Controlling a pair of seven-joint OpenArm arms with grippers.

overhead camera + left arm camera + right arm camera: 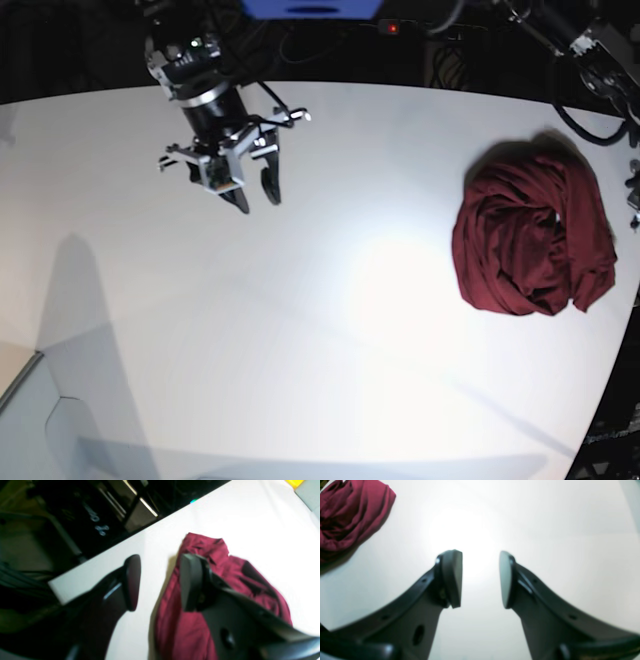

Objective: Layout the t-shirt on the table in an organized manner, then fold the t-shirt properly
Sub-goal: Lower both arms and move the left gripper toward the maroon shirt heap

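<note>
A dark maroon t-shirt (530, 232) is seen lying crumpled in a loose heap on the white table (330, 330), close to the table's curved edge on the base view's right. The garment is bunched into folds, with no sleeve laid flat.

The right gripper (254, 195) is held above bare tabletop, well apart from the t-shirt, on the side of it that falls to the left in the base view. In the right wrist view its jaws are parted around empty space, nothing is held between them, and only a corner of the t-shirt (350, 512) is caught at the frame's upper left.

The left gripper (160, 582) is only partly seen in the base view, at its right edge, poised over the t-shirt's edge nearest the table rim. Its fingers are spread, one over white tabletop beside the cloth, the other in front of the maroon fabric (180, 627), and no cloth is pinched between them.
</note>
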